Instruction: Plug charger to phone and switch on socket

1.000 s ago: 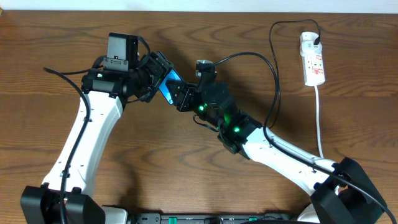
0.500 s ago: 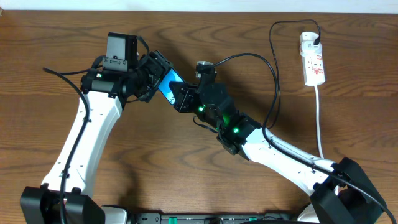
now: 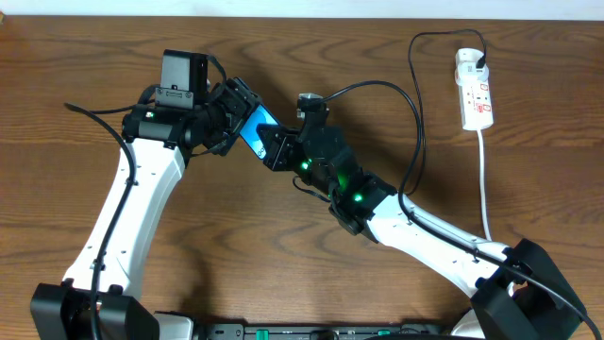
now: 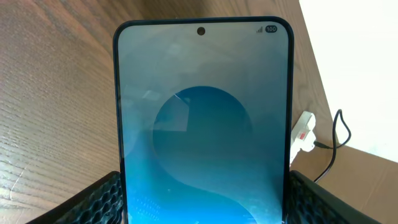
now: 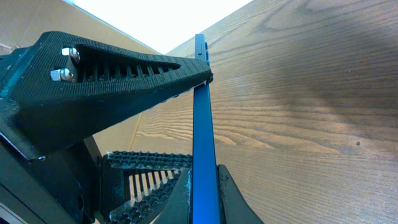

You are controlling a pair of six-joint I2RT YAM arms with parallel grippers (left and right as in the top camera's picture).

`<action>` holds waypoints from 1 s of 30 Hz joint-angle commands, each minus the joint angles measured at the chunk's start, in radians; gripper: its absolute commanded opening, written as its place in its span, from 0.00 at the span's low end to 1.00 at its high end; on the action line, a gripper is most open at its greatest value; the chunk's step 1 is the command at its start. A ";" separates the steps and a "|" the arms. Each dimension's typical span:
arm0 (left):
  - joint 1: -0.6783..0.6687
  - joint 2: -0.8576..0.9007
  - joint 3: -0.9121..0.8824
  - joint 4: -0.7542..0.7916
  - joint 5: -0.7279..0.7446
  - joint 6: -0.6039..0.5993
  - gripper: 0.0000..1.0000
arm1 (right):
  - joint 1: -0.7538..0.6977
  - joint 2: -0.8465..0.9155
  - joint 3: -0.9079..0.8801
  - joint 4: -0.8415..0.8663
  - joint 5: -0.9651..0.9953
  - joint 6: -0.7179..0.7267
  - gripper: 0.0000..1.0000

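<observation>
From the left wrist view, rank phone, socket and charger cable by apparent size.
1. phone, fills the frame, but nearest the camera.
2. socket and charger cable: both small, far off; too alike to rank.

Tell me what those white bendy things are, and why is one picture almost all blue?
Those are two robot arms. Each one ends in a pincher with two fingers, a bit like a crab claw.

The top-down picture comes from a camera above the wooden table. The other two come from little cameras on the robot's wrists, so everything in them looks very close.

The blue picture is a phone seen from the left wrist. The left pincher holds the phone by its sides. The right pincher is closed on the phone's thin edge, which is the blue stripe in the right wrist picture.

Over in the far corner of the table lies a white power strip, with a thin black charger cable running from it.
</observation>
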 commanded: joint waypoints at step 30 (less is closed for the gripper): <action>0.000 -0.020 0.008 0.004 0.026 0.010 0.98 | -0.042 -0.017 0.004 -0.006 -0.060 0.011 0.01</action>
